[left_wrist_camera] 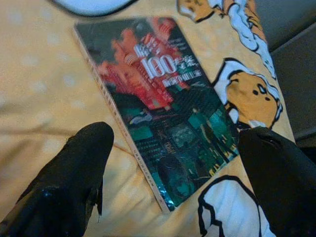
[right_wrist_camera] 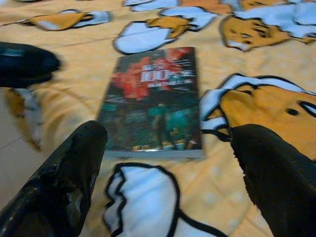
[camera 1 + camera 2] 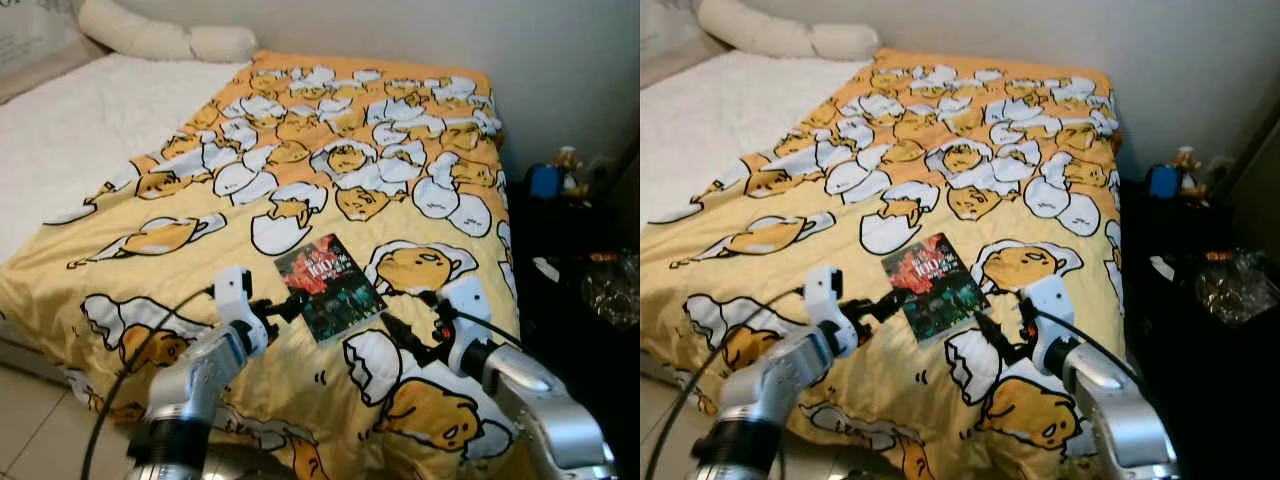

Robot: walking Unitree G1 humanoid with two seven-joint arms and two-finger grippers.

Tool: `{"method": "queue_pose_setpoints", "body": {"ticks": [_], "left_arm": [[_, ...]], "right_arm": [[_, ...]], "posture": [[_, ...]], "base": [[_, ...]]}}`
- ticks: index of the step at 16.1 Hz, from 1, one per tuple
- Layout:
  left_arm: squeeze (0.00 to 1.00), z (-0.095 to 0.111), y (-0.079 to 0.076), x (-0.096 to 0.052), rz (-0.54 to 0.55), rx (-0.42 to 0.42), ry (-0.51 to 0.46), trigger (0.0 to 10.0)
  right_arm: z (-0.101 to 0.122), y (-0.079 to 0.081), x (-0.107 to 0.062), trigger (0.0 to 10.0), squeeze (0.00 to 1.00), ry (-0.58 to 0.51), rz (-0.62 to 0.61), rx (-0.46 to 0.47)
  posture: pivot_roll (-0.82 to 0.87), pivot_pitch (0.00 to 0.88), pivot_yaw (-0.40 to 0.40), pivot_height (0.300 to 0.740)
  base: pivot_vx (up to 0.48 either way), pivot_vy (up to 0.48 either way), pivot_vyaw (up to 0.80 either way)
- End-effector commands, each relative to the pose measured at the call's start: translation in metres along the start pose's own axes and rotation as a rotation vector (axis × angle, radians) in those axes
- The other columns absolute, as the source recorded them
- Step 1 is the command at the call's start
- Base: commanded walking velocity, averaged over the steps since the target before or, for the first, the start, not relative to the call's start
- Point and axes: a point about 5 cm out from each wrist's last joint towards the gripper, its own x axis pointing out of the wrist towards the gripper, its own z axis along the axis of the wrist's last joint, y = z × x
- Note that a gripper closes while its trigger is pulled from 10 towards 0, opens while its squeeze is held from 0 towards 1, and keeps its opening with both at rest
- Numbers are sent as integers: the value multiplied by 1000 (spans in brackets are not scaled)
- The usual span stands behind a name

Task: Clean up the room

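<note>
A yellow bedspread (image 3: 330, 150) printed with white eggshells and orange-yolk cartoon figures carries a book (image 3: 328, 286) whose cover runs red above, dark teal below, white lettering.

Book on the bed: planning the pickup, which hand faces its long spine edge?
The left hand, at the book's long side; the right hand faces its short bottom edge instead.

A book (image 1: 158, 106) with a red and teal cover bearing "100" lies flat on the yellow cartoon-print blanket (image 1: 44, 94). The left gripper (image 1: 173, 173) hangs above its near end, jaws spread wide, one black finger on either side; neither touches the cover. A grey surface (image 1: 291, 29) shows beyond the blanket's edge.
</note>
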Motion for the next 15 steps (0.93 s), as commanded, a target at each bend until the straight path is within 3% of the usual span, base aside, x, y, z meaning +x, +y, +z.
{"method": "queue_pose_setpoints", "body": {"ticks": [1,5,6,9,12,15], "left_arm": [[0,-1,8,3,11,-31,-6,10000],[0,-12,17,12,39,-42,33,10000],[0,-12,19,17,33,-87,16,10000],[0,-8,11,24,-57,-116,-17,10000],[0,-5,6,26,-118,-92,0,10000],[0,-8,16,26,-33,-85,30,10000]], "right_arm": [[10,4,-4,10000,0,-27,68,-13],[15,14,-17,10000,0,-4,218,-48],[19,16,-20,10000,0,3,249,-63],[27,20,-23,10000,0,-2,277,-69],[31,24,-29,10000,0,-1,308,-72],[34,27,-33,10000,0,4,331,-61]], "posture": [[-162,0,62,740],[-185,0,59,740],[-198,0,53,740],[-223,0,55,740],[-238,6,61,740],[-251,17,69,740]], "base": [[0,0,0],[0,0,0],[0,0,0],[0,0,0],[0,0,0],[0,0,0]]}}
